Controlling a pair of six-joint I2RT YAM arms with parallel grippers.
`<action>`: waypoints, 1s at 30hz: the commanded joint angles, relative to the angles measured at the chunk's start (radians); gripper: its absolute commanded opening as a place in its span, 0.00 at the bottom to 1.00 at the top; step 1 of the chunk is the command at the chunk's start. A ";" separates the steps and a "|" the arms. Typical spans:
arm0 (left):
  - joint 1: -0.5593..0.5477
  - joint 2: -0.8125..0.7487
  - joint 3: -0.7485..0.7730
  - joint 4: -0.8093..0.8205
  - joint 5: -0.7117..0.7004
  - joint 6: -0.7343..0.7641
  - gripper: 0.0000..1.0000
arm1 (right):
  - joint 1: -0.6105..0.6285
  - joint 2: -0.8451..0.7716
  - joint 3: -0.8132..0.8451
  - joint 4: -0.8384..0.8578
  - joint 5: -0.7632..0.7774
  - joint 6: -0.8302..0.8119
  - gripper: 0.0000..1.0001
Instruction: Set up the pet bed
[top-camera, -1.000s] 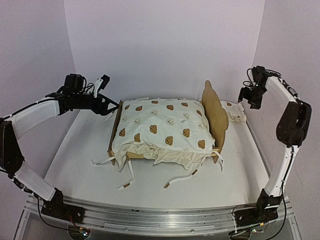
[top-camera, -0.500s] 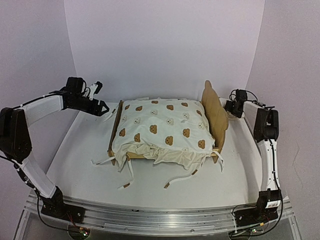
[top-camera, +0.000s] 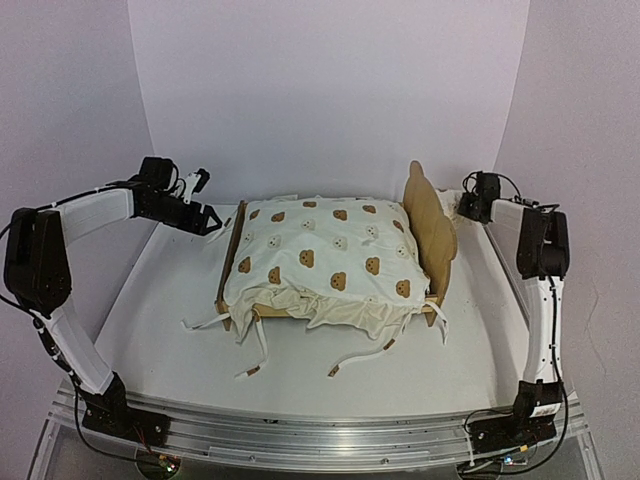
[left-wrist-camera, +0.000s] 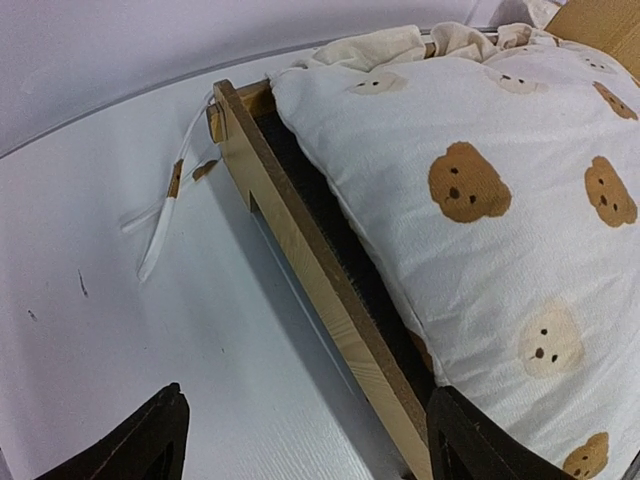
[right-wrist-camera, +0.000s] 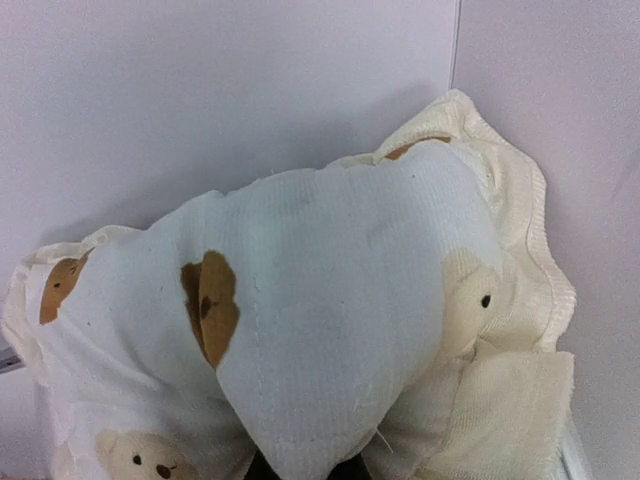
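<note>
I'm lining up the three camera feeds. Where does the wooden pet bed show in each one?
Top external: pet bed at centre.
Left wrist: its end rail crosses diagonally, mid-frame.
Right wrist: not in it; a ruffled pillow fills the picture.
Shared landmark: the bear-print cushion on the bed, in top and left wrist views.

White arms (top-camera: 90, 210), black joints (top-camera: 35, 265) and cables (top-camera: 505, 180), seemingly black left gripper (left-wrist-camera: 307, 395).

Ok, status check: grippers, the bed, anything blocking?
Left gripper open, at foot of pet bed. Right gripper shut on ruffled bear-print pillow. Bear-print cushion lies in bed. Headboard stands between pillow and cushion.
</note>
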 joint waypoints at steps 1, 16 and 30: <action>0.001 -0.095 -0.074 0.079 0.054 -0.035 0.84 | -0.001 -0.357 0.003 0.040 -0.128 -0.128 0.00; -0.148 -0.145 0.280 -0.162 0.510 0.095 0.88 | 0.399 -0.960 -0.153 -0.586 -0.578 -0.868 0.00; -0.475 -0.053 0.327 -0.149 0.597 -0.173 0.99 | 1.004 -1.040 -0.385 -0.620 -0.127 -1.167 0.00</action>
